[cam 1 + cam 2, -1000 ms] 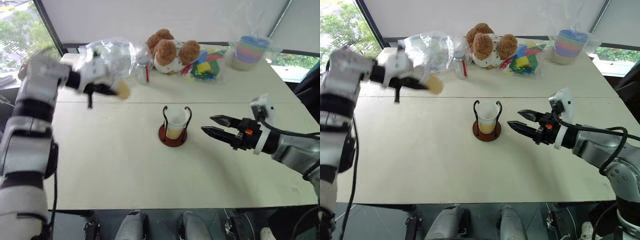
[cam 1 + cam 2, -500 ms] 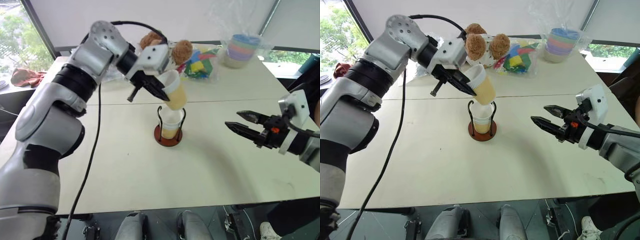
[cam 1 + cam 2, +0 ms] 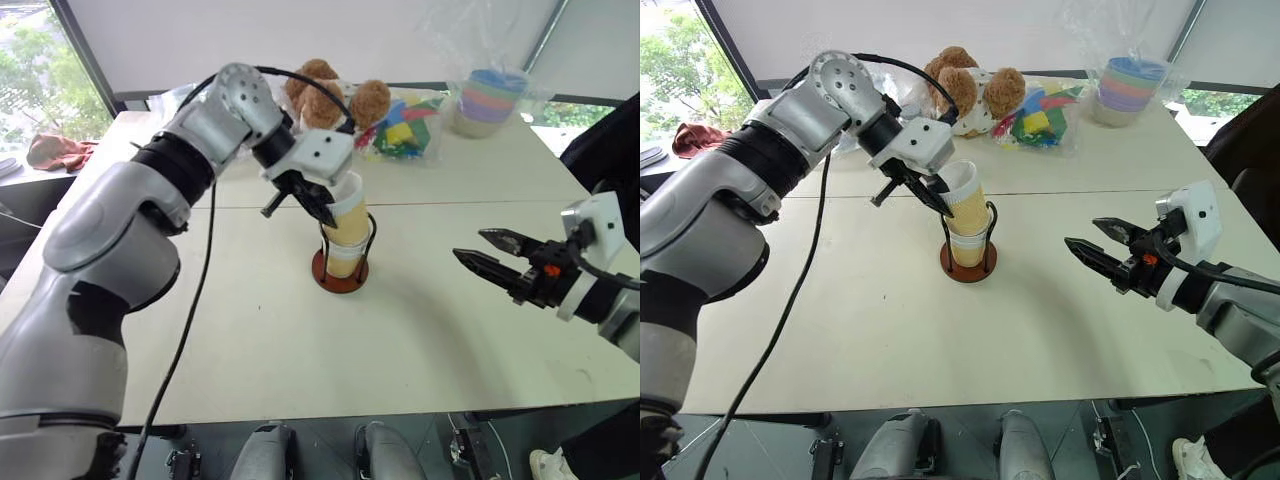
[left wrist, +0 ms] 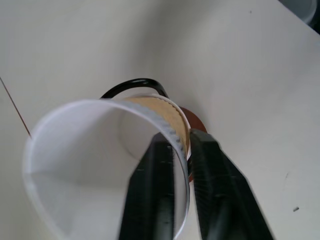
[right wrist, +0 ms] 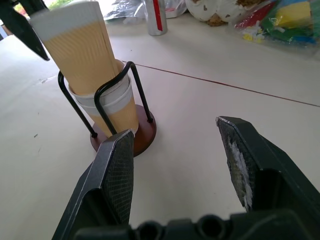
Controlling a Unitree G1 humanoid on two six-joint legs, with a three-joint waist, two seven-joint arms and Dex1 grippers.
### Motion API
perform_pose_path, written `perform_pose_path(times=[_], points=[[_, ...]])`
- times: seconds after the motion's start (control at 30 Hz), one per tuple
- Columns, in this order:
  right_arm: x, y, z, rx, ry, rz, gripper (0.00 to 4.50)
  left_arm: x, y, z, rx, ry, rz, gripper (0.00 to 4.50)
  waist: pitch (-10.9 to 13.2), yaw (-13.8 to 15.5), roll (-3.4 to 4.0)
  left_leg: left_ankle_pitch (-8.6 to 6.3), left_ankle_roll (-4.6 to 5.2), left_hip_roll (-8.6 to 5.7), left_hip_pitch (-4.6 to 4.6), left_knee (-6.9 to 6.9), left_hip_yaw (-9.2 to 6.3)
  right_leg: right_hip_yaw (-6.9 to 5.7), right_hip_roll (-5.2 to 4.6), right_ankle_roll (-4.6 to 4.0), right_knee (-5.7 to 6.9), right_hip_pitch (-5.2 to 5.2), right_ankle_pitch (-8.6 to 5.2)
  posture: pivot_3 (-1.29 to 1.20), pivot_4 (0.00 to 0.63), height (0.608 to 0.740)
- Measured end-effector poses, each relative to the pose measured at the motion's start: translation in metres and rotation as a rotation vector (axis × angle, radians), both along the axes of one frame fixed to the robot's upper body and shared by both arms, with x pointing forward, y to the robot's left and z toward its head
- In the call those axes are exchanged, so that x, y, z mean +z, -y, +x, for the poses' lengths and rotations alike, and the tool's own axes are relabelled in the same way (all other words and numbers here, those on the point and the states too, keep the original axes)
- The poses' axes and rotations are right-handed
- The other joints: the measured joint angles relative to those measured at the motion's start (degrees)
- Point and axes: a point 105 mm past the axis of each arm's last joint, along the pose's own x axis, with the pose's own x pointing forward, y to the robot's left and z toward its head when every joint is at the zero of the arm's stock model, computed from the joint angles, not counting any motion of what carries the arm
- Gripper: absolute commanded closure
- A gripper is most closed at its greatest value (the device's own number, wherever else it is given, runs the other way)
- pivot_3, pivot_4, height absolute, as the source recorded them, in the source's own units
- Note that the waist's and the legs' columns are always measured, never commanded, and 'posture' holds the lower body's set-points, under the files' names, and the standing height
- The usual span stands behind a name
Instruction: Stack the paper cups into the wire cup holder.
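the upper paper cup (image 3: 965, 200), ribbed yellow-tan below a white band and rim, sits tilted inside the lower paper cup (image 3: 968, 248), which stands in the wire cup holder (image 3: 968, 262) on the table (image 3: 840, 330). the left gripper (image 3: 940, 197) straddles the upper cup's rim, one finger (image 4: 152, 195) inside and the other outside, close on the wall. the right gripper (image 3: 1098, 250) hangs well apart from the holder, its fingers spread and empty.
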Motion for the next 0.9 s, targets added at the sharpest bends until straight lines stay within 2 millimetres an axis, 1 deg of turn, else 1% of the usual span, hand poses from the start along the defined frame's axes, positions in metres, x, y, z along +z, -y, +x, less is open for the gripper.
perform_pose_path(times=[0.03, 0.13, 0.17, 0.23, 0.33, 0.4, 0.43, 0.47, 0.5, 0.57, 0.63, 0.67, 0.73, 0.77, 0.83, 0.9], points=[[0.0, 0.0, 0.0, -0.001, 0.002, 0.005, 1.67, 0.0, 0.001, 0.001, -0.001, 0.005, -0.001, 2.06, 0.0, 0.02, 0.0, 0.0, 0.0, 0.0, 0.0, 0.0, 0.0, 0.0, 0.0, 0.0, 0.0, 0.0, 0.0, 0.0, 0.15, 0.74], [-0.002, -0.001, -0.001, -0.008, 0.002, 0.018, 1.67, -0.001, 0.003, 0.004, 0.001, 0.017, 0.001, 0.61, 0.0, 0.0, -0.01, 0.0, 0.0, -0.01, -0.01, 0.01, 0.01, 0.0, 0.0, 0.0, -0.01, 0.0, 0.0, 0.0, 0.15, 0.74], [-0.002, 0.0, 0.0, -0.01, 0.003, 0.019, 1.67, 0.0, 0.004, 0.005, 0.006, 0.021, 0.0, 0.61, 0.01, -0.01, -0.01, 0.0, 0.0, -0.01, -0.01, 0.01, 0.01, 0.0, 0.0, 0.0, -0.01, 0.0, 0.0, 0.0, 0.15, 0.74], [-0.002, 0.0, 0.0, -0.017, 0.015, 0.014, 1.67, 0.009, 0.007, 0.006, 0.019, 0.019, -0.057, 0.61, 0.01, -0.04, -0.02, 0.0, 0.0, 0.0, -0.01, 0.01, 0.01, 0.0, 0.01, 0.0, 0.0, -0.01, 0.0, 0.0, 0.15, 0.74], [-0.004, 0.003, 0.005, -0.044, 0.043, 0.017, 1.67, 0.04, 0.004, 0.01, 0.09, -0.016, -0.249, 0.61, 0.01, -0.14, -0.02, -0.01, 0.02, 0.01, -0.01, -0.01, 0.0, -0.01, 0.04, 0.0, -0.01, -0.02, 0.0, 0.0, 0.15, 0.74], [-0.008, 0.008, 0.011, -0.082, 0.067, 0.051, 1.67, 0.057, -0.008, 0.012, 0.141, -0.052, -0.382, 0.61, 0.0, -0.32, 0.0, -0.02, 0.04, 0.03, 0.02, -0.04, 0.01, 0.01, 0.08, 0.01, 0.0, -0.03, 0.0, 0.0, 0.15, 0.74], [-0.011, 0.011, 0.015, -0.103, 0.075, 0.064, 1.67, 0.06, -0.018, 0.015, 0.179, -0.072, -0.444, 0.61, -0.03, -0.47, 0.05, -0.02, 0.04, 0.04, 0.07, -0.05, 0.02, 0.03, 0.09, 0.01, 0.03, -0.03, 0.0, 0.0, 0.15, 0.74], [-0.016, 0.014, 0.019, -0.128, 0.084, 0.083, 1.67, 0.058, -0.035, 0.021, 0.241, -0.095, -0.522, 0.61, -0.09, -0.67, 0.15, -0.02, 0.04, 0.04, 0.17, -0.08, 0.05, 0.08, 0.1, 0.01, 0.07, -0.01, -0.01, 0.0, 0.15, 0.74], [-0.02, 0.016, 0.022, -0.144, 0.084, 0.09, 1.67, 0.05, -0.049, 0.027, 0.305, -0.118, -0.569, 0.61, -0.11, -0.76, 0.19, -0.02, 0.03, 0.04, 0.23, -0.09, 0.06, 0.13, 0.1, 0.01, 0.14, 0.01, -0.01, 0.0, 0.15, 0.74], [-0.029, 0.021, 0.031, -0.183, 0.098, 0.108, 1.67, 0.024, -0.078, 0.042, 0.47, -0.154, -0.705, 0.61, -0.13, -0.95, 0.21, 0.0, 0.01, 0.07, 0.33, -0.09, 0.05, 0.14, 0.1, 0.01, 0.18, 0.07, -0.01, 0.0, 0.15, 0.74], [-0.036, 0.026, 0.041, -0.226, 0.12, 0.118, 1.67, -0.012, -0.102, 0.054, 0.657, -0.164, -0.822, 0.61, -0.12, -1.38, 0.2, 0.05, -0.08, 0.06, 0.34, -0.06, 0.04, 0.17, 0.03, 0.01, 0.24, 0.08, 0.0, 0.0, 0.15, 0.74], [-0.039, 0.032, 0.048, -0.261, 0.137, 0.123, 1.67, -0.035, -0.114, 0.056, 0.76, -0.17, -0.874, 0.61, -0.11, -1.43, 0.18, 0.08, -0.13, 0.05, 0.29, -0.04, 0.05, 0.17, 0.01, 0.01, 0.28, 0.06, 0.0, 0.0, 0.15, 0.74], [-0.042, 0.044, 0.058, -0.325, 0.17, 0.126, 1.67, -0.073, -0.128, 0.051, 0.93, -0.174, -0.944, 0.61, -0.09, -1.31, 0.15, 0.27, -0.47, 0.02, 0.15, -0.06, -0.02, 0.21, -0.07, 0.02, 0.33, 0.03, 0.02, 0.0, 0.15, 0.74], [-0.044, 0.049, 0.062, -0.347, 0.184, 0.117, 1.67, -0.084, -0.134, 0.048, 1.012, -0.164, -0.998, 0.61, -0.09, -1.1, 0.14, 0.27, -0.48, 0.0, 0.11, -0.06, -0.04, 0.22, -0.1, 0.02, 0.29, 0.02, 0.01, 0.0, 0.15, 0.74], [-0.049, 0.055, 0.068, -0.385, 0.204, 0.118, 1.67, -0.098, -0.142, 0.04, 1.146, -0.134, -1.102, 0.61, -0.11, -0.54, 0.15, 0.27, -0.5, -0.04, 0.12, -0.07, -0.03, 0.22, -0.25, 0.02, 0.27, 0.03, 0.02, 0.0, 0.15, 0.74], [-0.055, 0.058, 0.076, -0.42, 0.217, 0.145, 1.67, -0.112, -0.147, 0.028, 1.282, -0.105, -1.212, 0.61, -0.13, -0.09, 0.17, 0.27, -0.51, -0.09, 0.15, -0.08, -0.01, 0.21, -0.33, 0.03, 0.23, 0.06, 0.02, 0.0, 0.15, 0.74]])
